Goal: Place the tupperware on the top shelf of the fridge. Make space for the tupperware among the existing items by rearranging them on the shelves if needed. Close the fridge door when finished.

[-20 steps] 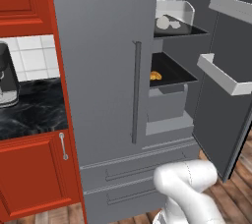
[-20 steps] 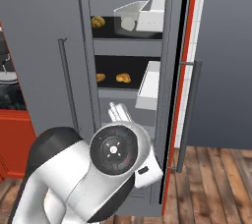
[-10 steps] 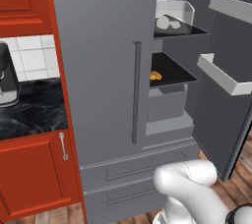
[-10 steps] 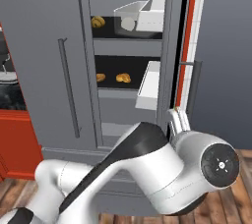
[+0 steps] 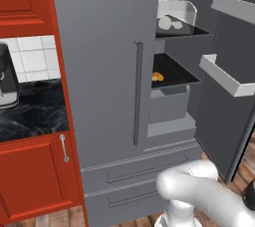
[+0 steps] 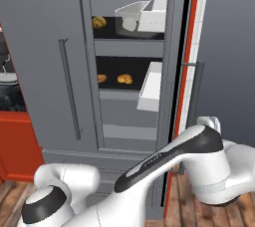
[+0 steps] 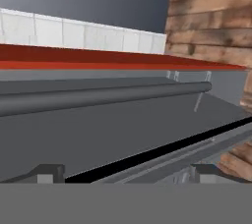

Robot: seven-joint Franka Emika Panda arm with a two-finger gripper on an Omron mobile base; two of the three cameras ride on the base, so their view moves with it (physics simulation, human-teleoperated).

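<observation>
A grey fridge (image 5: 104,71) stands with its right door open beside red cabinets (image 5: 30,181) and a dark coffee machine (image 5: 6,79). On the top shelf (image 6: 127,35) sit a brown pastry (image 6: 99,22) and the white tupperware (image 6: 134,16), which holds a pale lump (image 5: 166,22); two orange pastries (image 6: 113,78) lie on the lower shelf (image 6: 122,74). The gripper (image 7: 123,174), fingers spread wide and empty, faces the open door's bar handle (image 7: 98,95).
</observation>
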